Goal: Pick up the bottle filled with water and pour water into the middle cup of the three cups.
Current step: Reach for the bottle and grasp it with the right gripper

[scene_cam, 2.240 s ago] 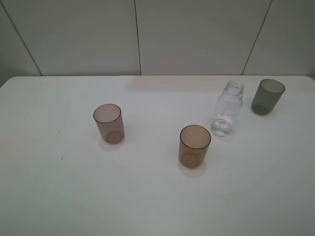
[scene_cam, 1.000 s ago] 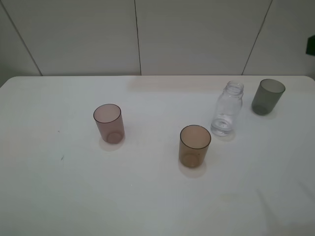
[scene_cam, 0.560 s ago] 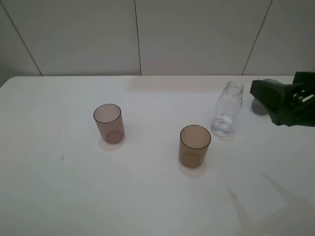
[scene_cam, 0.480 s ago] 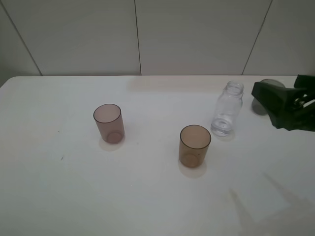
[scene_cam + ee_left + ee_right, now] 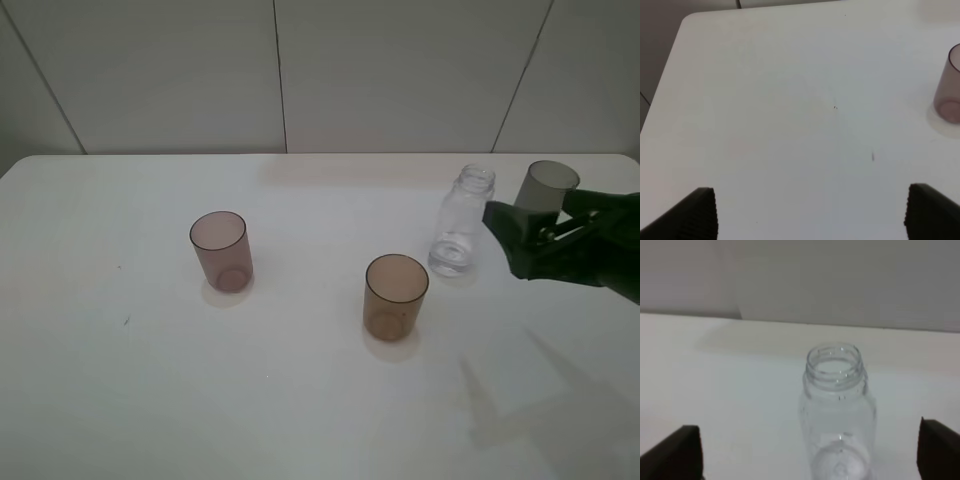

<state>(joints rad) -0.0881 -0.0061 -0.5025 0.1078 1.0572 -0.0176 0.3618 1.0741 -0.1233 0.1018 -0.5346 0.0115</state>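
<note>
Worktop [image 5: 120,400], white and broad, carries everything. At its right side the right tool [image 5: 503,243] hovers just beside the bottle [image 5: 463,222], jaws spread wide and gripping nothing, its body hiding the foot of the grey cup [image 5: 545,188]. The left tool [image 5: 815,215] also gapes wide over bare worktop near the pink cup [image 5: 221,250]. The bottle stands upright and uncapped, between the grey cup and the amber middle cup [image 5: 395,297], touching neither.

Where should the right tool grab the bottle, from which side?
Grip the bottle at its straight mid-body, below the rounded shoulders, coming level from the right-arm side, where the open right tool faces it. It stands upright and capless, so avoid tipping.
</note>
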